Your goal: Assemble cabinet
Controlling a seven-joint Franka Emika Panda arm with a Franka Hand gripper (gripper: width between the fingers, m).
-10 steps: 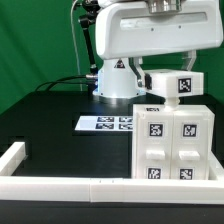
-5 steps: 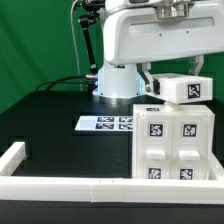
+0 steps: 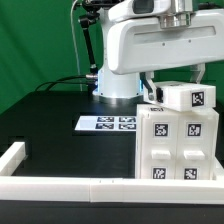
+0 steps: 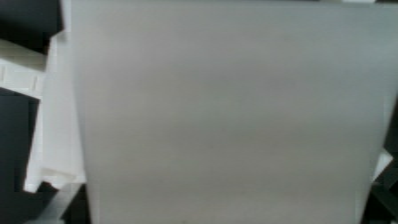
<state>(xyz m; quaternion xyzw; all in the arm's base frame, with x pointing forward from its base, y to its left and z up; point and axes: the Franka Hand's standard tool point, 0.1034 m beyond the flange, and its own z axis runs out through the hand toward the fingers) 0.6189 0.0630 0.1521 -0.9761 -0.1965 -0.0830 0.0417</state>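
Observation:
The cabinet [image 3: 178, 140] is a large white box with several square black-and-white tags on its front, standing at the exterior view's right. A smaller white block [image 3: 191, 97] with one tag sits tilted at the cabinet's top edge. My gripper [image 3: 160, 91] is just beside and behind the block, under the arm's big white housing, and its fingers show at the block's two sides. The block has been carried through the air, so the gripper holds it. In the wrist view a blurred grey-white panel face [image 4: 222, 110] fills almost the whole picture and parts of the fingers show at the bottom corners.
The marker board [image 3: 108, 123] lies flat on the black table in front of the robot base [image 3: 117, 82]. A long low white border rail [image 3: 60, 186] runs along the front, with a raised end [image 3: 12, 155] at the left.
The white block has moved toward the exterior view's right and down, from mid-air beside the arm to the cabinet's top edge. The arm housing has shifted right with it.

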